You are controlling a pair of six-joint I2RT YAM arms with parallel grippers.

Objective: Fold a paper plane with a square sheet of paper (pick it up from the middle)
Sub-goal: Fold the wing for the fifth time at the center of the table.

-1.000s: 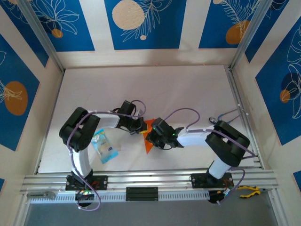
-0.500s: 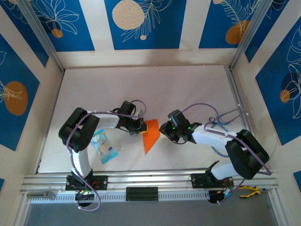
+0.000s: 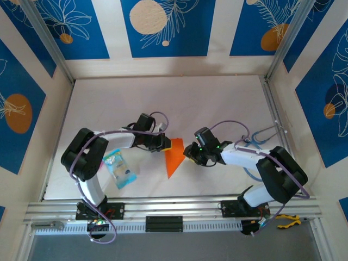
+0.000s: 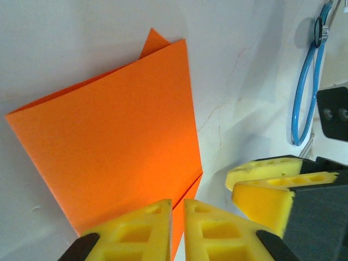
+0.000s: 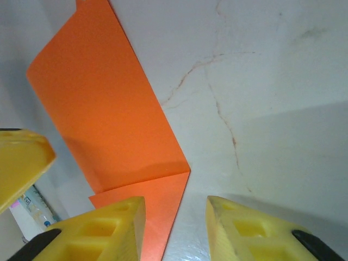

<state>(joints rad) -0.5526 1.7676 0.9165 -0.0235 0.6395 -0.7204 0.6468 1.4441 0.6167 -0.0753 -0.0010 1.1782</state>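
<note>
The square sheet of paper [image 3: 175, 156] is bright orange and lies folded into a pointed shape on the white table, between my two grippers. In the left wrist view the folded paper [image 4: 119, 141] has a flap crease that runs down into the narrow slit of my left gripper [image 4: 178, 205]. Those jaws stand just apart at the paper's upper left edge [image 3: 167, 144]. My right gripper [image 5: 175, 205] is open; one finger [image 5: 117, 223] hovers over the paper's lower flap [image 5: 103, 109], the other over bare table. From above, the right gripper [image 3: 190, 153] sits at the paper's right edge.
A small blue and clear plastic packet [image 3: 119, 168] lies left of the paper, near the left arm. A blue cable loop [image 4: 305, 81] lies on the table to the right. The right gripper's yellow fingers [image 4: 266, 182] are close to the left gripper.
The right gripper drew back to the right, to the paper's edge, and opened wider. The left jaws parted slightly. The paper still lies folded in about the same place.
</note>
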